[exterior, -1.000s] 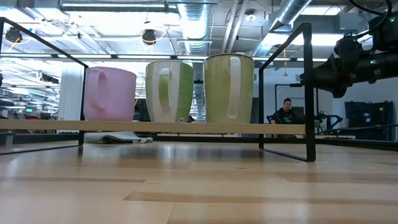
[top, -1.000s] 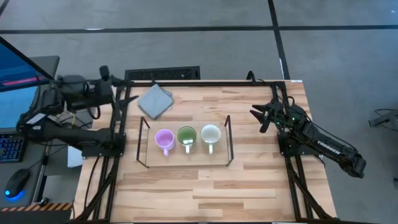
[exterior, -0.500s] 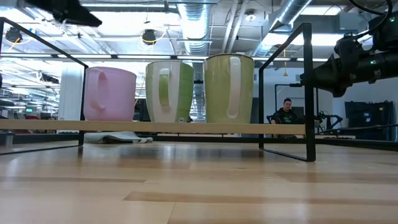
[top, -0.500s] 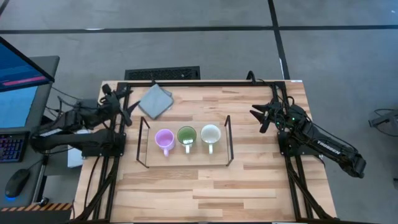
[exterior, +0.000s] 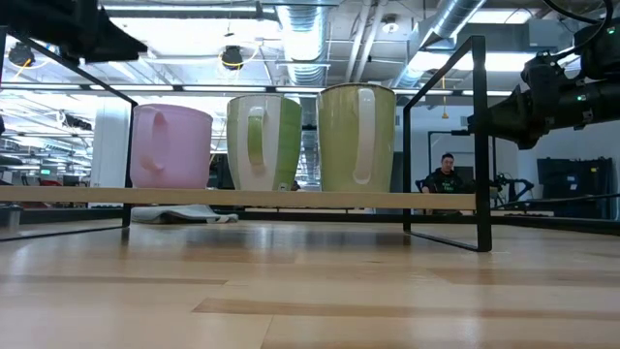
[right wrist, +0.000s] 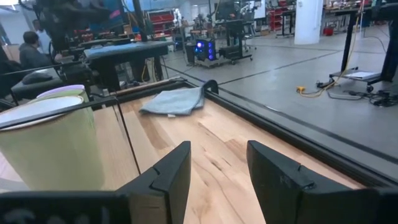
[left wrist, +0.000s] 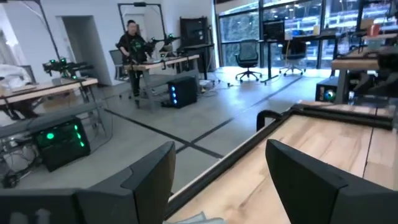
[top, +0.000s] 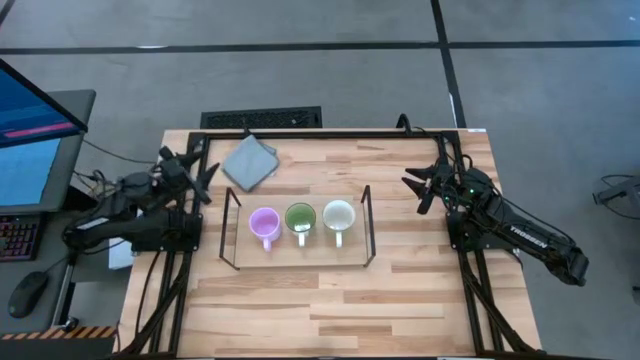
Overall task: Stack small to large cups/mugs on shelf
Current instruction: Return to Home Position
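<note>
all three sit upright in a row on the shelf (top: pixel 368 228): purple mug (top: pixel 264 222) left, green mug (top: pixel 300 216) middle, cream mug (top: pixel 339 214) right, close together, handles toward the bench (top: pixel 400 295) front, so placing looks done. left jaws hang at the bench's left edge near the cloth (top: pixel 249 161), spread and empty. right jaws wait at the right edge, also spread and empty; both are well apart from the shelf, which fits parking at home.

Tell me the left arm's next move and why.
Probably draw the left claw back to rest: it is open and empty, the right claw waits at the right side, and the purple mug, green mug and cream mug stand in a row on the shelf, leaving nothing to place.
</note>
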